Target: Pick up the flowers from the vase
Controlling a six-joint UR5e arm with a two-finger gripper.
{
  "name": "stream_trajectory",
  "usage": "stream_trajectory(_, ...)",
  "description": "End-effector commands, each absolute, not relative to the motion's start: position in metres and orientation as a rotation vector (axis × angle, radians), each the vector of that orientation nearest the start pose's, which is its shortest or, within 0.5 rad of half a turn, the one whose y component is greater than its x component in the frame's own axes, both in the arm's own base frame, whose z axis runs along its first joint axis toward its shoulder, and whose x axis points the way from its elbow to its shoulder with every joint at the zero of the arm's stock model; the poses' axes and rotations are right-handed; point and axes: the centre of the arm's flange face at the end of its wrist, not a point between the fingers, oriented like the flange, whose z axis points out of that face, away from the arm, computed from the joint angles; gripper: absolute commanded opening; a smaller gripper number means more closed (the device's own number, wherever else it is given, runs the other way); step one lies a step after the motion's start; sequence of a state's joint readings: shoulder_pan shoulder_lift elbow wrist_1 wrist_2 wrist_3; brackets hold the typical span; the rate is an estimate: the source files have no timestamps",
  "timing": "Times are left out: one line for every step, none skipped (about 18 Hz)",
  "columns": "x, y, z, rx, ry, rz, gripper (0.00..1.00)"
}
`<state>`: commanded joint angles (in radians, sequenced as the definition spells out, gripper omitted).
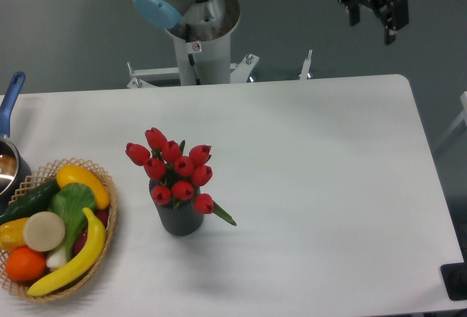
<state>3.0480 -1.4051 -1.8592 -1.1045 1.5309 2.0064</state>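
Note:
The flowers (pixel 175 167), a bunch of red closed tulips with a green leaf sticking out to the right, stand upright in the vase (pixel 179 218), a short dark grey ribbed cylinder on the left-centre of the white table (pixel 314 185). My gripper (pixel 373 25) hangs high at the top right, beyond the table's far edge and far from the flowers. Its two black fingers are spread apart with nothing between them.
A wicker basket (pixel 109 226) of fruit and vegetables sits at the table's front left. A pot with a blue handle (pixel 10 98) is at the left edge. The arm's base column (pixel 198 47) rises behind the far edge. A dark object (pixel 456 282) shows at the right front corner.

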Motion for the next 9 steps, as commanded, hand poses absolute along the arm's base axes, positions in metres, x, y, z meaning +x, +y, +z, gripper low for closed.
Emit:
stream_trajectory(-0.4333,0.1784,0.4747,-3.004,0.825,0.548,1.0)
stream_trajectory(-0.4346,0.1784,0.4754,-3.006,0.825,0.545,1.0)
stream_trajectory(-0.4346,0.1782,0.4757,-3.008,0.822,0.543,1.0)
stream_trajectory(-0.4337,0.178,0.4751,-3.01,0.822,0.535,1.0)
stream_trajectory(-0.4334,0.1782,0.4731,-3.007,0.822,0.533,1.0)
stream_trajectory(-0.4335,0.1789,0.4714,-3.002,0.82,0.527,1.0)
stream_trajectory(-0.4334,0.179,0.4712,-3.0,0.82,0.524,1.0)
stream_trajectory(-0.433,0.1793,0.4697,-2.998,0.818,0.52,1.0)
stream_trajectory(-0.4328,0.1807,0.4675,-2.991,0.808,0.513,1.0)
